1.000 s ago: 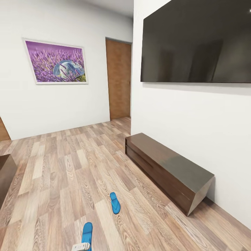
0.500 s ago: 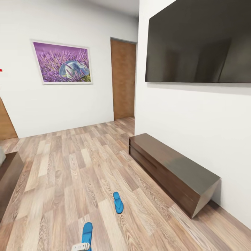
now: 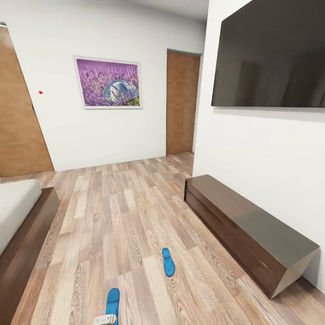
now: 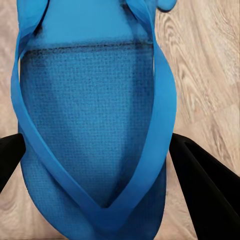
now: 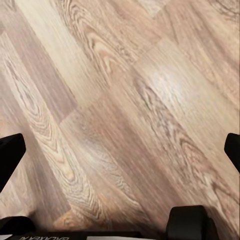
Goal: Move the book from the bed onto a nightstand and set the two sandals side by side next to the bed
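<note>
One bright blue sandal (image 3: 168,262) lies flat on the wood floor between the bed and a long low bench. The other sandal (image 3: 112,301) (image 4: 95,100) hangs at the bottom of the head view, with my left gripper (image 3: 104,320) (image 4: 97,145) shut on it; black fingers (image 4: 205,185) press its two sides. My right gripper (image 5: 122,145) is open above bare floor planks. The bed (image 3: 27,243), with a dark frame and an off-white mattress, stands at the left. The book and the nightstand are out of view.
A long dark low bench (image 3: 253,230) stands against the right wall under a large black TV (image 3: 271,58). Brown doors (image 3: 182,101) are at the back and far left. A lavender picture (image 3: 108,82) hangs on the far wall. Open floor (image 3: 113,203) stretches ahead.
The head view has swung left, so the bench, the door and the floor sandal have shifted right in the picture and the bed has come into view. The held sandal keeps its place.
</note>
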You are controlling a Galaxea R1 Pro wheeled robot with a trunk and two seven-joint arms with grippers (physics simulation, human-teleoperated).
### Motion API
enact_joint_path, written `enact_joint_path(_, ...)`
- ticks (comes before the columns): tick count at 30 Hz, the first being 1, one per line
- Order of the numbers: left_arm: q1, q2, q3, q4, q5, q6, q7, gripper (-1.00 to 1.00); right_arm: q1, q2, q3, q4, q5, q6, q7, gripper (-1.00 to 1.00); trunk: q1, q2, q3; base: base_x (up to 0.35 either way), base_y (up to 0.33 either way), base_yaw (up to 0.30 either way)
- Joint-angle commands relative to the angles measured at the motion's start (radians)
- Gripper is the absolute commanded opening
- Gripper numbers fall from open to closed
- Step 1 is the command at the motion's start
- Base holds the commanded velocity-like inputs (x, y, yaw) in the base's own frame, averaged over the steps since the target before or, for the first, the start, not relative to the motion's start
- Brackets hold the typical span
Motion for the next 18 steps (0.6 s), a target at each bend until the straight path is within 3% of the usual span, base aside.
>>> enact_joint_path(1, -0.001, 0.0, 0.009, 0.001, -0.01, -0.004, -0.002, -1.0, 0.0, 0.0, -0.004, -0.001, -0.009, 0.009, 0.003, 1.0, 0.0, 0.0, -0.001, 0.0, 0.0, 0.293)
enact_joint_path(18, -0.002, 0.0, 0.009, 0.001, -0.009, -0.006, -0.001, -1.0, 0.0, 0.0, -0.005, 0.001, -0.009, 0.009, 0.002, 1.0, 0.0, 0.0, -0.001, 0.0, 0.0, 0.282)
